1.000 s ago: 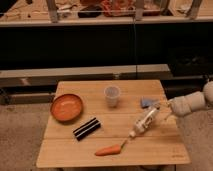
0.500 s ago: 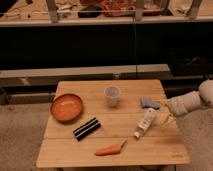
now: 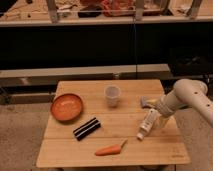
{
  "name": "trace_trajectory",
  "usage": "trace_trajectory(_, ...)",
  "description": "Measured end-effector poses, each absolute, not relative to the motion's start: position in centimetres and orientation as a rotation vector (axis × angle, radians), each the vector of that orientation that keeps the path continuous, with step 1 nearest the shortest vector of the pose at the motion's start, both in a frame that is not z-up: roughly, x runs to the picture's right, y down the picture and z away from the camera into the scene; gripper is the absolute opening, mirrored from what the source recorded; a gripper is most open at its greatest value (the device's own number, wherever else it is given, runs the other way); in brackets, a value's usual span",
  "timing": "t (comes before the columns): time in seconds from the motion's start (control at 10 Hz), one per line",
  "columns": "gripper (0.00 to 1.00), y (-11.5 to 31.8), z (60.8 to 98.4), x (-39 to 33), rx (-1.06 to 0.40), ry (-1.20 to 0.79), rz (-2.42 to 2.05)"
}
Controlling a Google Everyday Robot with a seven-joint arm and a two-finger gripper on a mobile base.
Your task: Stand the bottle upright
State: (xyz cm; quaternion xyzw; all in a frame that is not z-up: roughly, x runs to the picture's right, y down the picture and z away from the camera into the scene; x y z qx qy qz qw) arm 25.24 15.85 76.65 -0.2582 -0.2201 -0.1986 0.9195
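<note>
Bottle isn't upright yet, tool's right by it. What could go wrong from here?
1. The bottle lies slanted, the tool at its upper end; raised from there, it may slip or roll toward the carrot.
2. The blue-grey object sits just behind the tool; a swing could knock it.
3. The table has its right edge close; a toppled bottle might go off.

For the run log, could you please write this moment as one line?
bottle: slanted, not upright | end effector: at bottle's upper end, right of cup | step: not done

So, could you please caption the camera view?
Pincer over the wooden table, at the far end of the slim pale plastic bottle, not yet upright.
</note>
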Motion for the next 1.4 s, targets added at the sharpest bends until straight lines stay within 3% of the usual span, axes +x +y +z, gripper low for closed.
trace_trajectory(0.4,0.80,18.6,79.8,25.0,-0.620,-0.408,-0.678)
trace_trajectory(0.8,0.80,21.3,79.2,23.3,-0.604,-0.453,-0.824)
trace_trajectory(1.4,0.80,23.6,80.7,22.5,-0.572,-0.233,-0.905)
